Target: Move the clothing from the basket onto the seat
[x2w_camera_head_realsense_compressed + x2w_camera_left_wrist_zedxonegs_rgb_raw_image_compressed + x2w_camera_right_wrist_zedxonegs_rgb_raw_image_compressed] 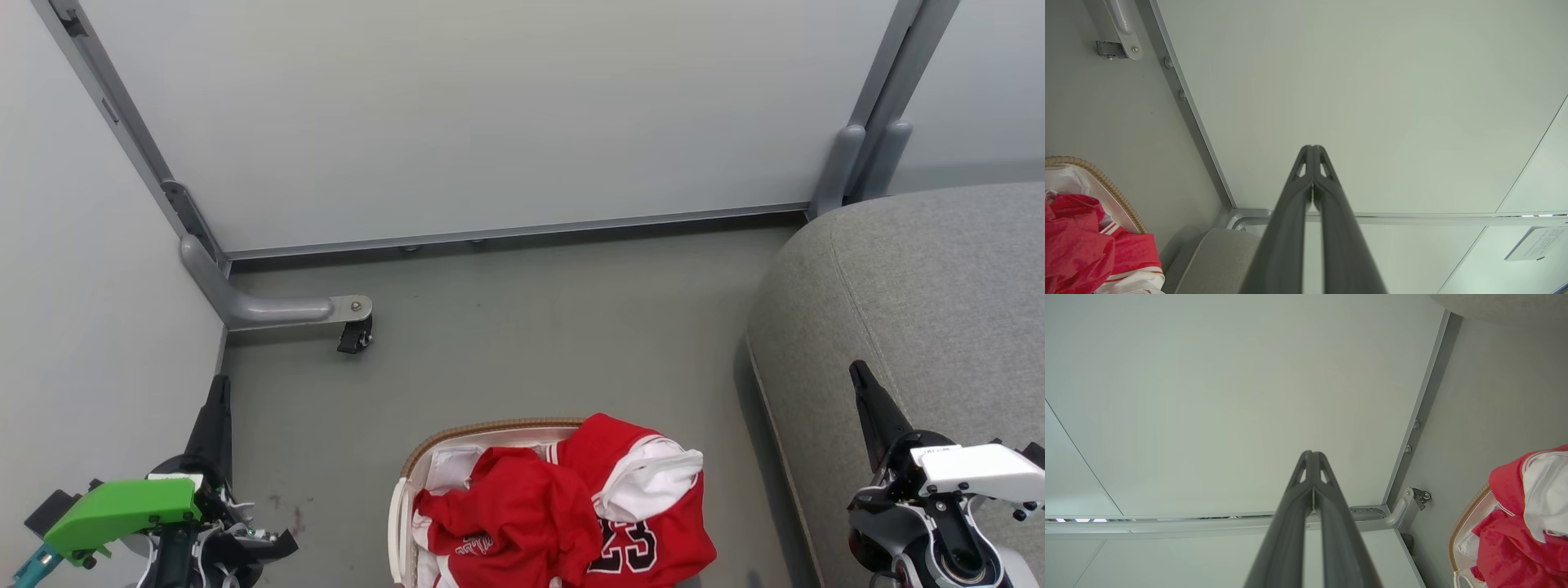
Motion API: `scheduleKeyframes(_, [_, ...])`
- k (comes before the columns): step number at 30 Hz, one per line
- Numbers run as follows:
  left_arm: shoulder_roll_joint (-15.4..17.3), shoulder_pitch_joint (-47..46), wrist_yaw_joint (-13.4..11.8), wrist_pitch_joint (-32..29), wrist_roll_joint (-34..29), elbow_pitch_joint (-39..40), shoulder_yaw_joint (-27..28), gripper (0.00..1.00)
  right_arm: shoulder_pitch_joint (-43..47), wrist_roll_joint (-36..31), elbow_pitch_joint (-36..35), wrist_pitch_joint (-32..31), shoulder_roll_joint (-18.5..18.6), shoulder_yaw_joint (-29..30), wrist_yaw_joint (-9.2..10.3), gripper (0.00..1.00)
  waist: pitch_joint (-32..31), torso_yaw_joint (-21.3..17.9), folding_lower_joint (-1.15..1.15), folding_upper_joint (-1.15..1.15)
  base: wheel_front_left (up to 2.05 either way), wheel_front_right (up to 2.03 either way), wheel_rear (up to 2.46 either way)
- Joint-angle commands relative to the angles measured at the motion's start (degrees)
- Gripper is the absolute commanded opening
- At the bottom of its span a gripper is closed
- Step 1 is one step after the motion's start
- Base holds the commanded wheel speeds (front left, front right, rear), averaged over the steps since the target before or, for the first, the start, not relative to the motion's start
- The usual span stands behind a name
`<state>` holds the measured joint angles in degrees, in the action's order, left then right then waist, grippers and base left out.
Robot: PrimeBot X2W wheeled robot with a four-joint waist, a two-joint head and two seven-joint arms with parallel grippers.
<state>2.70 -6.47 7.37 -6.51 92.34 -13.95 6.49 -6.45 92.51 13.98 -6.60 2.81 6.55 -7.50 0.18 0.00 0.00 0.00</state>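
The basket [490, 429], white with a brown woven rim, stands on the floor at the bottom centre of the head view. The clothing fills it: a red garment [510, 506] with white lettering on the left and a red jersey [653, 531] numbered 23, draped over the right rim. The grey seat [922, 278] rises at the right. My left gripper [219, 388] is shut and empty at lower left, well left of the basket. My right gripper [859, 374] is shut and empty in front of the seat's edge. Both wrist views show shut fingers, the left gripper [1312, 148] and the right gripper [1312, 453], pointing at the wall panels.
Pale partition panels [490, 114] close off the back and left. A grey metal foot with a black caster [356, 335] juts onto the floor at the left. Bare grey floor [555, 327] lies between the basket, the panels and the seat.
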Motion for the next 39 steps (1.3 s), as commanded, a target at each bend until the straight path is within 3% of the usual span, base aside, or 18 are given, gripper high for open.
scheduleKeyframes(1, [0.4,0.6,0.3,-0.2,0.2,0.0,0.1,0.0,0.6,-0.2,0.1,0.0,0.2,0.0,0.02,0.0,0.0,0.0,0.0,0.0,0.0,0.0,0.0])
scheduleKeyframes(23, [0.4,0.6,0.3,-0.2,0.2,0.0,0.1,0.0,0.6,-0.2,0.1,0.0,0.2,0.0,0.02,0.0,0.0,0.0,0.0,0.0,0.0,0.0,0.0])
scheduleKeyframes(24, [-0.1,0.0,0.0,0.0,0.0,-0.2,0.0,1.0,0.0,0.0,0.2,0.0,0.0,0.0,0.0,1.0,0.0,0.0,0.0,0.0,0.0,0.0,0.0])
scheduleKeyframes(33, [-0.1,0.3,-0.1,1.5,-1.6,-3.0,-1.2,1.0,0.5,-1.6,1.5,1.4,-0.1,-0.8,0.02,1.0,0.1,0.0,0.0,0.0,0.0,0.0,0.0])
scheduleKeyframes(39, [0.6,-0.4,0.0,3.2,-8.4,-3.3,-2.0,1.0,0.0,-7.1,1.4,3.1,1.0,-1.5,0.02,1.0,0.2,0.0,0.0,0.0,0.0,0.0,0.0])
